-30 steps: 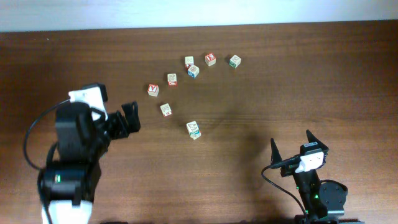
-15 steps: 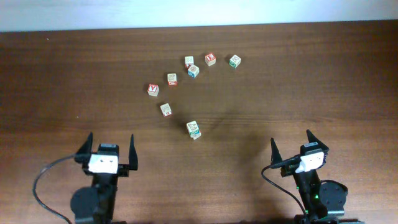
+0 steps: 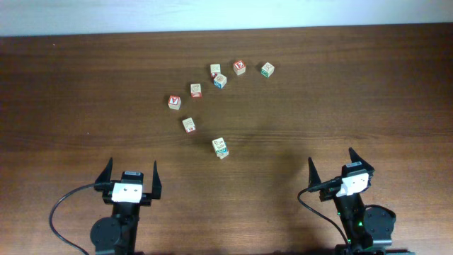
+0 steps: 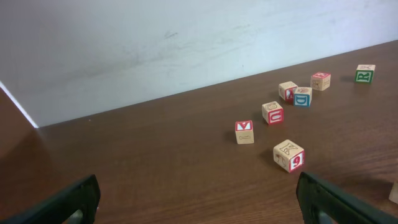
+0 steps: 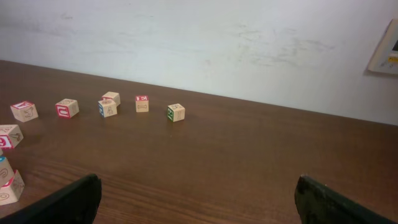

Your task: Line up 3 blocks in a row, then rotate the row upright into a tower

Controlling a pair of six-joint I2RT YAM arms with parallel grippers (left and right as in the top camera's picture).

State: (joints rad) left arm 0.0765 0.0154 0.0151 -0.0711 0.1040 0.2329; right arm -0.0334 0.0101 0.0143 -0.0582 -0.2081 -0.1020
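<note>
Two units gaping empty near front edge of surface (image 3: 396, 85): left end effector (image 3: 132, 168), right end effector (image 3: 331, 157); blocks (image 3: 221, 147) lying scattered between centre and far edge, touching neither.

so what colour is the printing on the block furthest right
Green on pale wood; that block shows best in the left wrist view.

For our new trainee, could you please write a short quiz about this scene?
1. True or false: the left hand and the right hand are both open.
2. In the overhead view, the green block lies: A) farthest right in its group; B) farthest left; C) nearest the hands.
3. Which hand holds anything?
Key: 1 true; 2 A; 3 neither.
</note>
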